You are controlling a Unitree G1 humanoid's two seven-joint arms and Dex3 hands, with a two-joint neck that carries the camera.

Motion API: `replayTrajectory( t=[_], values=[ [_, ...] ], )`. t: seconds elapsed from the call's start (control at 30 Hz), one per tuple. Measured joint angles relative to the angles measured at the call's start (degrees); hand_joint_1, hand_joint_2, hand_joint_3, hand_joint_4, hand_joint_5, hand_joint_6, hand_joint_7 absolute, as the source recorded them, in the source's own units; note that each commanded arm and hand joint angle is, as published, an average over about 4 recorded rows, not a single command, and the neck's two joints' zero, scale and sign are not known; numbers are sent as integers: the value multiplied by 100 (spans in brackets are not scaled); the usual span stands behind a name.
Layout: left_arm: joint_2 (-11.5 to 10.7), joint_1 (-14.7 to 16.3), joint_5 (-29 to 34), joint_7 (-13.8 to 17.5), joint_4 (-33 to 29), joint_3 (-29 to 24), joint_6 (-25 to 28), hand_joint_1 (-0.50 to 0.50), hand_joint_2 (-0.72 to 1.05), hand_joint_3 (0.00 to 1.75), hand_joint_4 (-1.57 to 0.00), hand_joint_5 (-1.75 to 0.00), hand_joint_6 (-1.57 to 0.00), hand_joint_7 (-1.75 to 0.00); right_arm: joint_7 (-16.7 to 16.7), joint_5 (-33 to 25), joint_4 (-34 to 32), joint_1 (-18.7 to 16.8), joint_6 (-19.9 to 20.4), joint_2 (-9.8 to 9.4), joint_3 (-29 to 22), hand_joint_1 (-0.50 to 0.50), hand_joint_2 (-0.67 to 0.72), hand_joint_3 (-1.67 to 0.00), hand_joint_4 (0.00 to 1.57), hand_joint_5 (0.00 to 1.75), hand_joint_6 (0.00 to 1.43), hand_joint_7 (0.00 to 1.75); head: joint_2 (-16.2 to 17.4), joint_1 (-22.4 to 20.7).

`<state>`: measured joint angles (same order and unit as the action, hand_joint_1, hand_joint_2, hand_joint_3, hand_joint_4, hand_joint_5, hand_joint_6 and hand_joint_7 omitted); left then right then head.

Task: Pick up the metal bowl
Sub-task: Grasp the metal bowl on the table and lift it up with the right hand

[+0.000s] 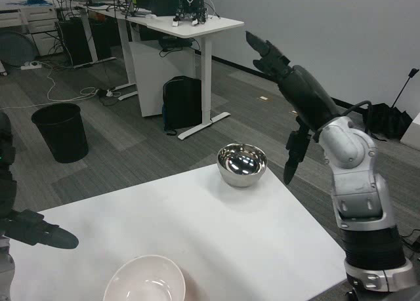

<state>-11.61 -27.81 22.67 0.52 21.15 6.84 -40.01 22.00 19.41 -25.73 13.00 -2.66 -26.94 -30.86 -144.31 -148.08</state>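
Note:
A shiny metal bowl [242,164] stands upright near the far right corner of the white table [216,235]. My right hand [289,81] is raised high above and to the right of the bowl, fingers stretched out and apart, holding nothing. Its thumb hangs down beside the bowl's right side, clear of it. My left hand [39,231] rests low at the table's left edge, far from the bowl, fingers extended and empty.
A white bowl [145,279] sits at the table's near edge. Beyond the table are a black bin [61,131], a white desk [190,27] with a black bag [182,102] under it, and cables on the floor.

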Motion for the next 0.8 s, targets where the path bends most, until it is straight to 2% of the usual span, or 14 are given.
replayTrajectory(
  t=[0.07,0.17,0.3,0.5,0.8],
  values=[
    [-2,-22,32,2,17,6,-3,-50,-72,4,0,0,0,0,79,246,146,36,-100,-116,262,-46,60,0,0,0,0,7,3,-1],
    [0,-57,43,6,36,11,-15,-50,-72,2,0,0,0,0,151,557,554,215,-155,-291,795,-46,60,0,0,0,0,7,6,-14],
    [4,-78,44,10,54,3,-41,-50,-72,0,0,0,0,0,182,1034,1599,815,-106,-565,1799,-46,60,0,0,0,0,7,-2,-59],
    [6,-77,44,10,62,1,-56,-50,-72,2,0,0,0,0,215,1728,2600,1489,15,-644,2580,-46,60,0,0,0,0,7,8,-145],
    [9,-74,44,10,57,4,-57,-50,-72,0,0,0,0,0,312,2701,3250,1952,-72,-648,3226,-46,60,0,0,0,0,7,25,-154]
  ],
)
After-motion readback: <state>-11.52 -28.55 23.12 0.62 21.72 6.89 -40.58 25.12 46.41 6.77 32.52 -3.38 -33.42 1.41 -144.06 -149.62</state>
